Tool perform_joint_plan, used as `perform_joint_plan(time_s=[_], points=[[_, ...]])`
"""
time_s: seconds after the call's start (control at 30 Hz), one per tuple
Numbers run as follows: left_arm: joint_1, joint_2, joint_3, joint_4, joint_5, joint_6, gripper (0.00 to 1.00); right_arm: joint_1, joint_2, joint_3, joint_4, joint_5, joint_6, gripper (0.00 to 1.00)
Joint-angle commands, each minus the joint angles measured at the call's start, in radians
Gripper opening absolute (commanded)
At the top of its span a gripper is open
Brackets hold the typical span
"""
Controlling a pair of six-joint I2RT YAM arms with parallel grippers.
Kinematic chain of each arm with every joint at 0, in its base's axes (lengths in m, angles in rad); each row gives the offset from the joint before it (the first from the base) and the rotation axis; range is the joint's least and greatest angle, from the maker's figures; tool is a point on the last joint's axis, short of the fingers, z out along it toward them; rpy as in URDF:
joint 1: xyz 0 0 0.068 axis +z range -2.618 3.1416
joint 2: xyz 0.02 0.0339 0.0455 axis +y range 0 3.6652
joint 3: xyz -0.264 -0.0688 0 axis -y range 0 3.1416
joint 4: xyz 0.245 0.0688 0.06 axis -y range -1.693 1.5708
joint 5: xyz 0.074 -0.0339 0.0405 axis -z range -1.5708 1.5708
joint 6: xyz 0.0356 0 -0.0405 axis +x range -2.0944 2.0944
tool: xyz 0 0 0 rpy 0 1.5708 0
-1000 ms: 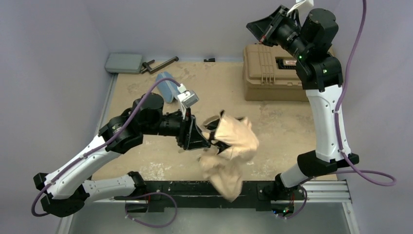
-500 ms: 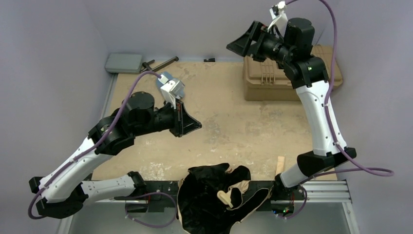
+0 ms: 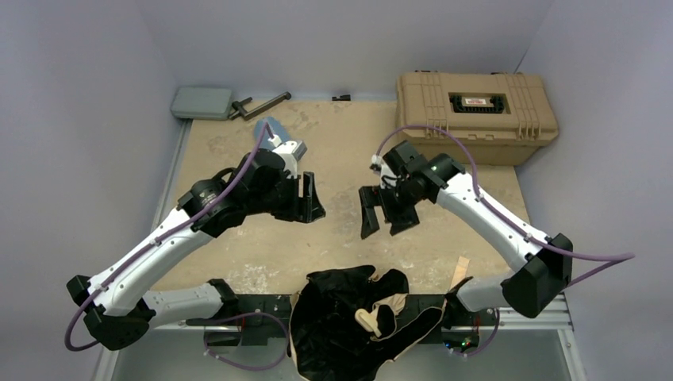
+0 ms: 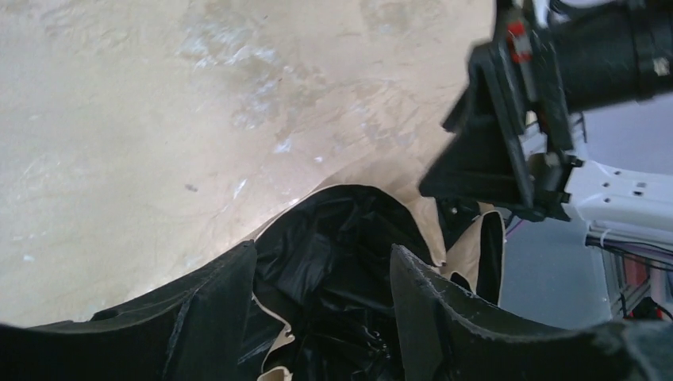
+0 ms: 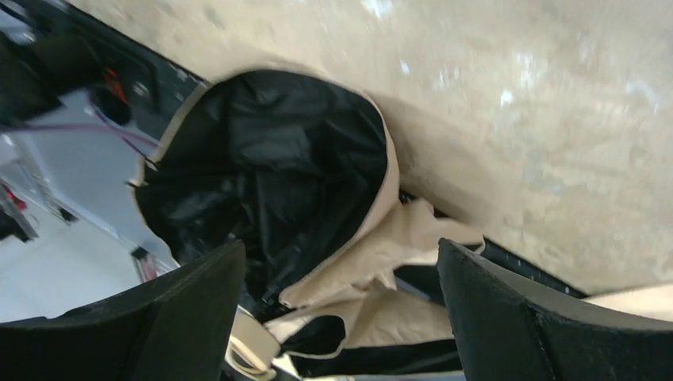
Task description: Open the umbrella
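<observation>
The umbrella (image 3: 349, 325) lies crumpled over the table's near edge and the black rail, black underside up, tan edges showing, its cream handle (image 3: 367, 321) on top. Neither gripper touches it. My left gripper (image 3: 312, 198) hangs open over the table, left of centre. In the left wrist view its jaws (image 4: 321, 250) are apart, with the umbrella's black fabric (image 4: 341, 254) beyond them. My right gripper (image 3: 381, 228) hangs wide open just right of centre, pointing down at the umbrella. In the right wrist view, tan and black folds (image 5: 333, 238) and the handle (image 5: 246, 349) show between its fingertips (image 5: 341, 246).
A tan toolbox (image 3: 476, 115) stands at the back right. A blue pouch (image 3: 266, 127) lies behind my left wrist. A grey pad (image 3: 201, 101) and a black tool (image 3: 260, 103) sit at the back left corner. A small wooden strip (image 3: 459, 270) lies near the right arm's base.
The umbrella left my left gripper a second ago and fell to the near edge, where it lies still. My right arm swung down from high at the back to mid-table.
</observation>
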Motion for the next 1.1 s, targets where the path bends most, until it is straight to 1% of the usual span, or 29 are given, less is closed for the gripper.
perform_joint_plan(time_s=[0.0,0.17,0.23,0.3,0.43,0.47,0.5,0.57,0.6,0.63,0.7,0.73,0.83,0.9,0.97,1.07], points=[[0.061,-0.041,-0.053,-0.040,0.015,-0.051,0.61,0.037,-0.109,-0.124,-0.067,-0.017,0.008,0.89],[0.095,-0.048,-0.082,-0.035,0.054,-0.032,0.59,0.122,-0.139,-0.268,-0.025,-0.079,0.094,0.91],[0.098,-0.046,-0.085,-0.036,0.060,-0.030,0.55,0.187,-0.142,-0.287,0.032,-0.092,0.152,0.91],[0.101,-0.046,-0.093,-0.025,0.071,-0.030,0.55,0.232,-0.128,-0.288,0.075,-0.092,0.197,0.91],[0.102,-0.047,-0.107,-0.008,0.086,-0.034,0.55,0.265,-0.075,-0.272,0.084,-0.069,0.190,0.90],[0.102,-0.046,-0.108,-0.005,0.088,-0.034,0.55,0.272,-0.066,-0.277,0.098,-0.072,0.188,0.86],[0.103,-0.047,-0.108,-0.003,0.091,-0.032,0.55,0.276,-0.053,-0.282,0.103,-0.072,0.183,0.79],[0.104,-0.045,-0.103,-0.005,0.092,-0.026,0.54,0.280,-0.040,-0.291,0.115,-0.073,0.179,0.71],[0.104,-0.045,-0.099,-0.008,0.090,-0.023,0.54,0.281,-0.033,-0.296,0.121,-0.076,0.175,0.64],[0.104,-0.046,-0.095,-0.014,0.088,-0.021,0.54,0.284,-0.024,-0.301,0.124,-0.078,0.172,0.51],[0.107,-0.050,-0.090,-0.020,0.084,-0.018,0.54,0.293,-0.009,-0.297,0.126,-0.085,0.166,0.04],[0.107,-0.052,-0.088,-0.027,0.081,-0.016,0.54,0.296,-0.006,-0.289,0.126,-0.080,0.165,0.00],[0.108,-0.064,-0.089,-0.049,0.068,-0.011,0.53,0.301,-0.008,-0.240,0.104,-0.060,0.143,0.00],[0.112,-0.074,-0.091,-0.059,0.061,-0.010,0.53,0.301,-0.023,-0.177,0.096,-0.049,0.140,0.00],[0.117,-0.083,-0.087,-0.069,0.055,-0.006,0.52,0.293,-0.031,-0.087,0.092,0.007,0.157,0.00],[0.130,-0.084,-0.050,-0.095,0.038,0.012,0.52,0.230,0.011,0.101,0.043,0.061,0.131,0.00]])
